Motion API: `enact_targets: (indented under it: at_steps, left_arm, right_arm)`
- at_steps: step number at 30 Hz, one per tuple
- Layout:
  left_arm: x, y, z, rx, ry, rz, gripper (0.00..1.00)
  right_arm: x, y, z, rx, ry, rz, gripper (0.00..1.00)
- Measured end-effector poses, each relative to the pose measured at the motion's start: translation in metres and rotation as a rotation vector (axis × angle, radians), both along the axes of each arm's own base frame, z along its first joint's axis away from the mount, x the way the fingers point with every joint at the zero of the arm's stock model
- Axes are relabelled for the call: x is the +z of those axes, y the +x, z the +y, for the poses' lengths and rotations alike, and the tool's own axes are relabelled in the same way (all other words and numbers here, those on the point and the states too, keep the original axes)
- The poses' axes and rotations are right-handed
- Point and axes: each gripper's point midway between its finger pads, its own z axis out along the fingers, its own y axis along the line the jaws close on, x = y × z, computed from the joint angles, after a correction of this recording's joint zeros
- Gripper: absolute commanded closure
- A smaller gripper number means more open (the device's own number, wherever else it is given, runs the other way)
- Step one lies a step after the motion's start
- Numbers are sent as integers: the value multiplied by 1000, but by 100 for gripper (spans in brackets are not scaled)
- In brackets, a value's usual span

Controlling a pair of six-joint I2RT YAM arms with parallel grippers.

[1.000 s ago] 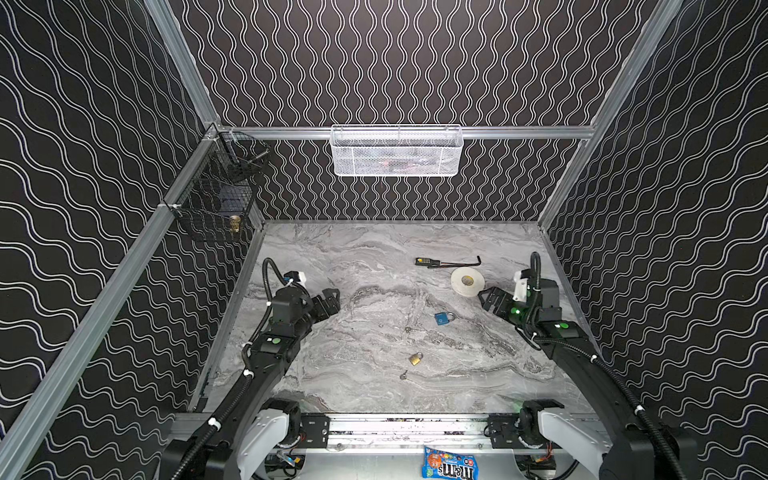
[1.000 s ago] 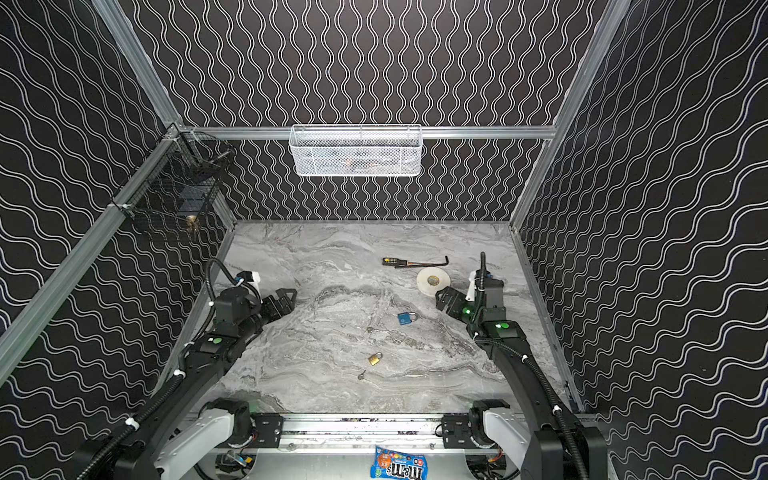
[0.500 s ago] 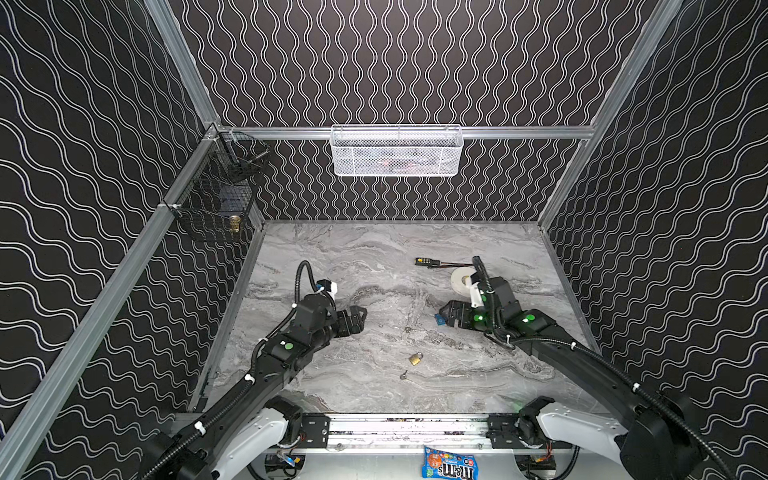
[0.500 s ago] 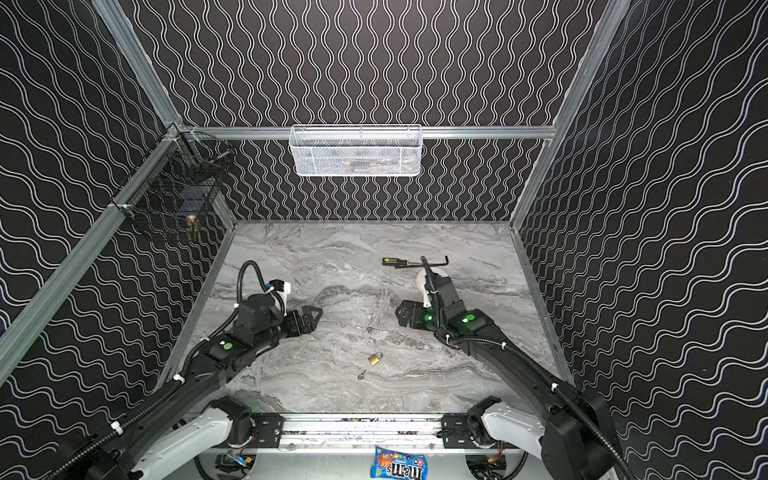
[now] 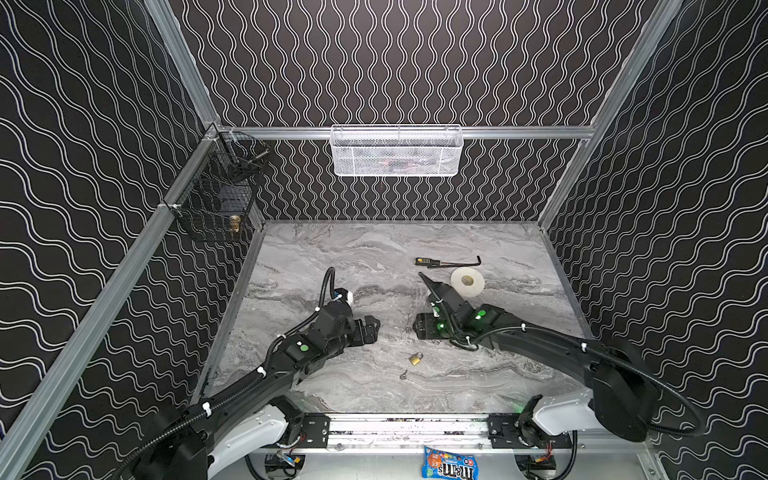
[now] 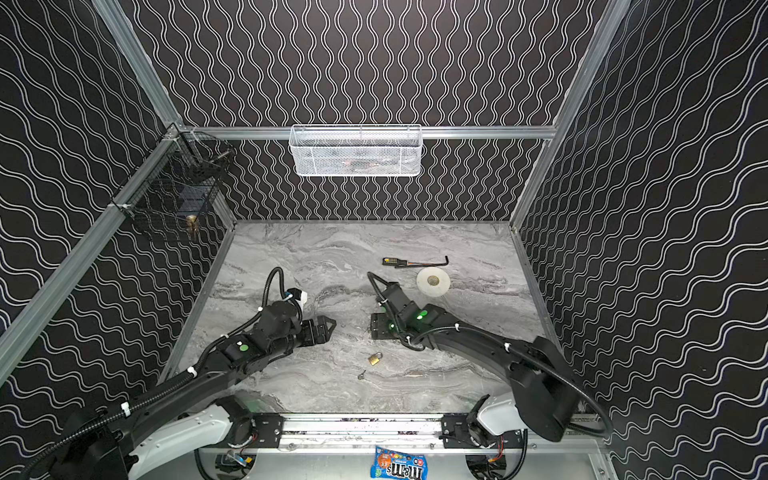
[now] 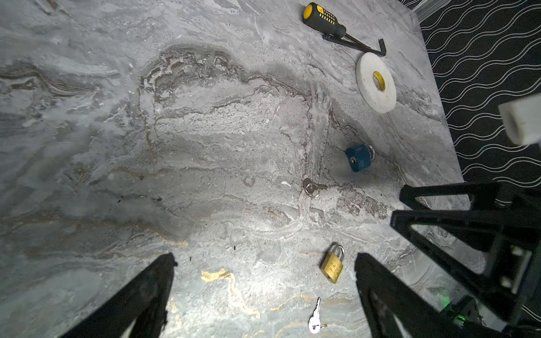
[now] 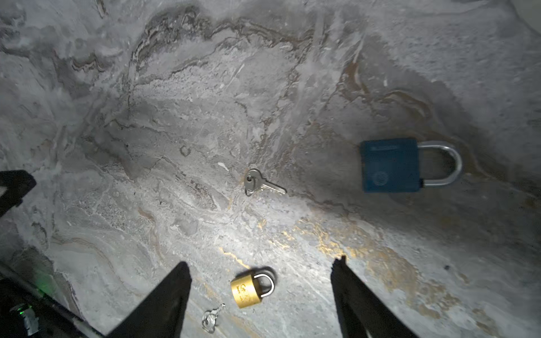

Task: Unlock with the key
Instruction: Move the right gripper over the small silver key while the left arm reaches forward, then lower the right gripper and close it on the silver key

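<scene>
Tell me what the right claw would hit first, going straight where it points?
Likely the tabletop by the key near the middle, just ahead of the right gripper's open jaws; how high it hovers is unclear.

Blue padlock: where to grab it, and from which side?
Take the blue padlock by its body, from straight above, pinching its two side edges. It lies flat on the table, so only those edges are exposed. The shackle is thin and round, and would likely let it swing.
</scene>
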Motion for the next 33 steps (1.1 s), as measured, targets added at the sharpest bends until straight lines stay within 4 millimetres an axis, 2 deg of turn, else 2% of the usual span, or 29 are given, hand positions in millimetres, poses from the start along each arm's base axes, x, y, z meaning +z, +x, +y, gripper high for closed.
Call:
enact_targets:
  at_steps: [6,13,18,33]
  left_arm:
    - [-10,1,-1,25,9,31,1]
    - [-14,1,-4,35,6,45,1]
    - [-16,2,-4,38,11,50,1]
    - [-13,4,-2,49,24,49,1]
  right_arm:
    - [-24,1,14,-3,-50,38,41]
    - [-40,7,23,-27,-66,61,54]
    - [-38,19,34,-48,-47,49,60]
    - [-61,24,35,-100,-90,83,68]
